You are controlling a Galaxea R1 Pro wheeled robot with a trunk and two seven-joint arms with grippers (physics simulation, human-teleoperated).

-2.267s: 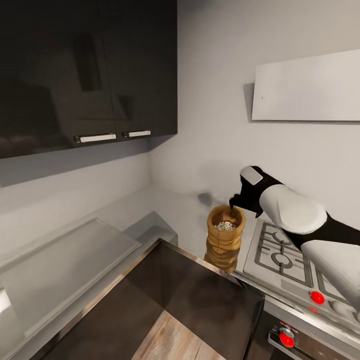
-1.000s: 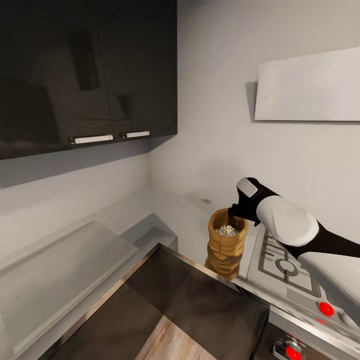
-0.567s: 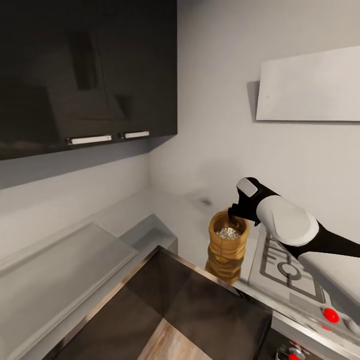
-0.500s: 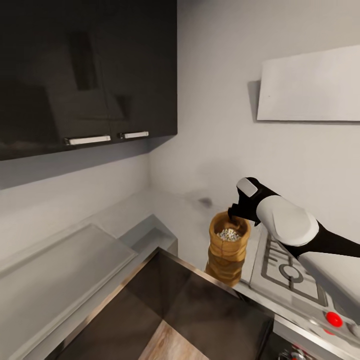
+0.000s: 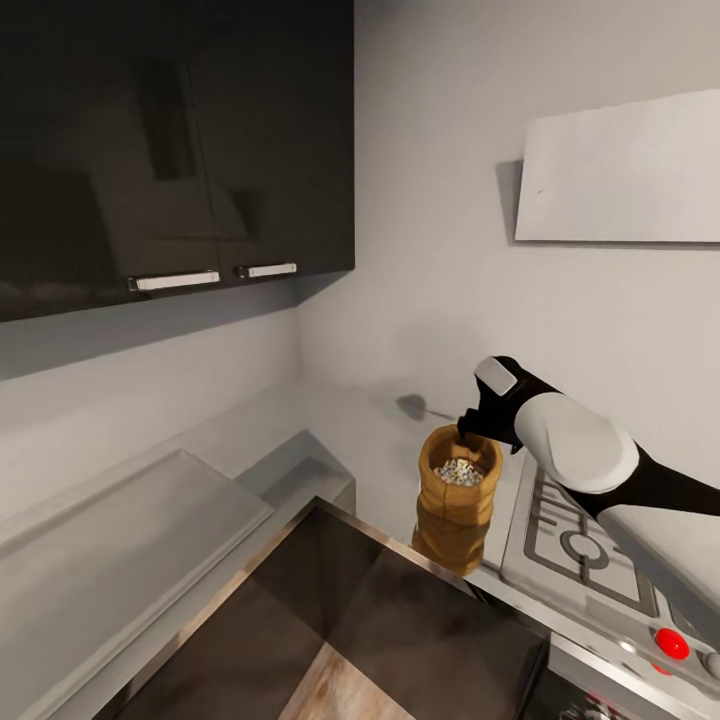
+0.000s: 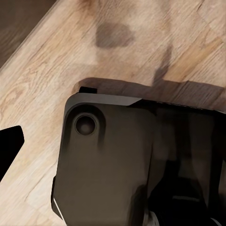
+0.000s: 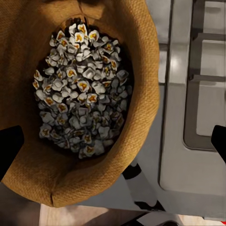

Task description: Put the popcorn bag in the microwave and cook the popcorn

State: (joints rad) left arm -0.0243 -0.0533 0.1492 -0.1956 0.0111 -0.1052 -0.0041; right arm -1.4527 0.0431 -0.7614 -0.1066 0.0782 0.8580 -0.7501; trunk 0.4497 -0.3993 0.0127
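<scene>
The popcorn bag [image 5: 456,505], a tan-brown sack with a rolled rim, stands upright at the front edge of the grey countertop [image 5: 365,435], just left of the hob. Its mouth is open, and whitish popcorn [image 7: 82,94] lies heaped inside. My right gripper [image 5: 463,432] hovers at the far side of the bag's rim and is open. In the right wrist view its fingertips [image 7: 9,150] sit far apart, the left one over the bag [image 7: 141,117] and the right one over the hob. My left gripper [image 6: 113,150] hangs over the wooden floor, with one fingertip [image 6: 9,146] at the picture's edge. The microwave is out of view.
The steel gas hob [image 5: 580,530] with red knobs [image 5: 672,643] lies right of the bag. Glossy black wall cabinets [image 5: 170,140] hang above the left worktop, and a flat white hood [image 5: 620,170] sits above the hob. A raised grey slab [image 5: 120,545] lies on the left worktop.
The whole view has shifted a little, so the camera has moved. The right gripper and the bag keep the same place relative to each other and to the hob.
</scene>
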